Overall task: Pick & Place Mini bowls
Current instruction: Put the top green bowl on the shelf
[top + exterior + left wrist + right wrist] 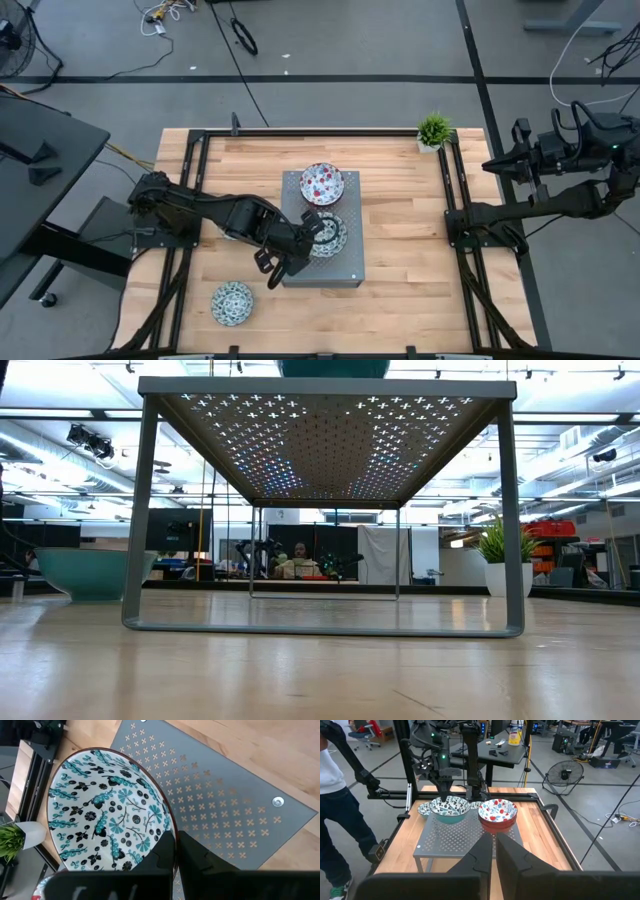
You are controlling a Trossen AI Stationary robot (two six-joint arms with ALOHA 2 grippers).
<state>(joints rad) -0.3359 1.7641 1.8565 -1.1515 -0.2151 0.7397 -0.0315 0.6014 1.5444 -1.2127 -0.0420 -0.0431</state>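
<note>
A blue-green patterned mini bowl [328,236] sits on a grey perforated stand [340,268], with a red-speckled mini bowl [322,183] on the stand's far part. My left gripper [308,236] is shut on the blue-green bowl's left rim. A second blue-green bowl [232,303] rests on its base on the table near the near-left corner, and shows in the low view as a teal bowl [90,572]. My right gripper [492,165] waits shut beyond the table's right edge. Another mini bowl is partly hidden under my left arm. My left gripper [175,855] pinches the blue-green bowl's rim [172,827], one finger [160,852] inside the bowl and one finger [197,857] outside. It comes slanting down from the table's left. The bowl stays upright above the stand's top [225,795]; whether its base touches, I cannot tell.
A small potted plant [434,130] stands at the table's far right corner. The stand [320,450] is a raised platform on thin legs. A person [335,805] stands beyond the table's near edge in the right wrist view. Bare wood lies right of the stand.
</note>
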